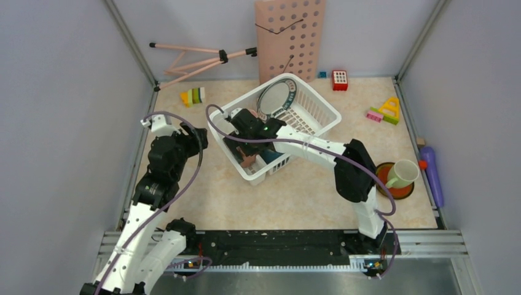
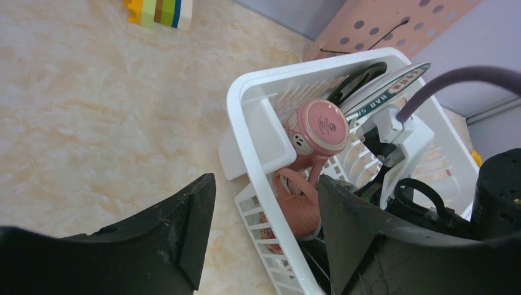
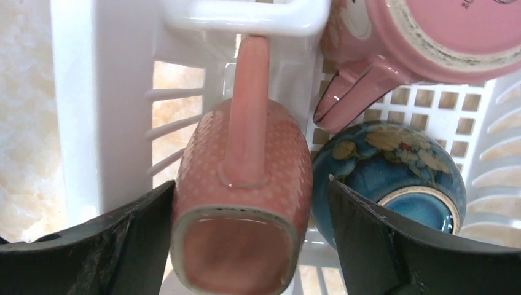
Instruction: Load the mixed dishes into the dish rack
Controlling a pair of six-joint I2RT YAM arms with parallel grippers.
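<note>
The white dish rack (image 1: 319, 110) stands mid-table with the teal-rimmed large plate (image 1: 275, 97) upright in it. My right gripper (image 1: 247, 152) is inside the rack's near-left end. In the right wrist view it (image 3: 249, 239) is open, its jaws either side of a dotted pink cup (image 3: 246, 160) lying on its side. A blue bowl (image 3: 393, 175) lies upside down beside it, and a second pink cup (image 3: 430, 31) lies beyond. My left gripper (image 2: 264, 236) is open and empty over the table, just left of the rack. The light green mug (image 1: 403, 173) sits on the orange plate (image 1: 398, 190) at the right. The yellow plate is not visible.
A purple cylinder (image 1: 432, 175) lies at the right edge. Toy blocks lie at the back left (image 1: 193, 96), back (image 1: 339, 80) and back right (image 1: 386, 110). A pink perforated board (image 1: 290, 37) leans on the back wall beside a folded pink tripod (image 1: 196, 61).
</note>
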